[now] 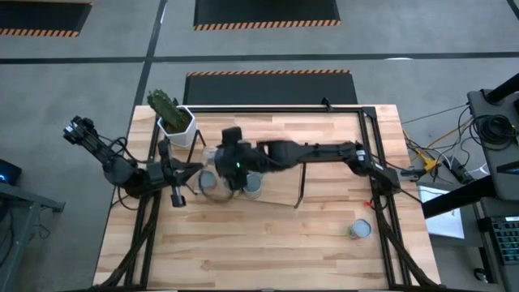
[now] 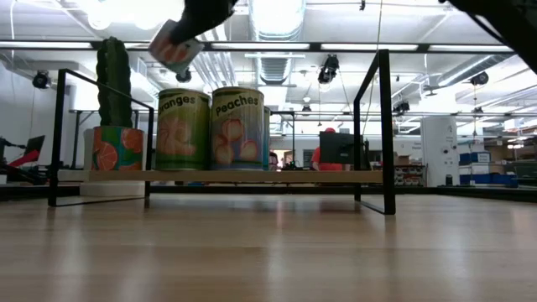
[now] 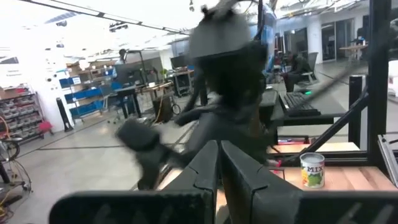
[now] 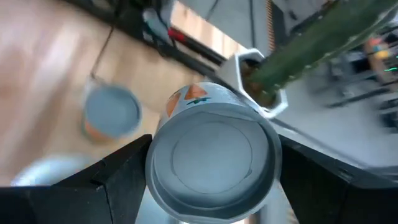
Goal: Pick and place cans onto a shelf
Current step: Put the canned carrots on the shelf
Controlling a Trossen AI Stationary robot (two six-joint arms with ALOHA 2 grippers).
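Between the right gripper's [image 4: 211, 180] spread fingers, a can [image 4: 211, 158], pinched above the shelf [image 2: 226, 176].

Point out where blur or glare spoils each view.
Low view: ceiling lights glare behind the cans on the shelf. Left wrist view: the other arm smears. Right wrist view: the tabletop streaks around the held can. High view: clean.

Two cans [image 2: 210, 130] stand side by side on the shelf [image 2: 226, 176], the plant pot [image 1: 177, 122] behind its left end. Another can [image 1: 360, 230] sits apart, front right on the table [image 1: 268, 251].
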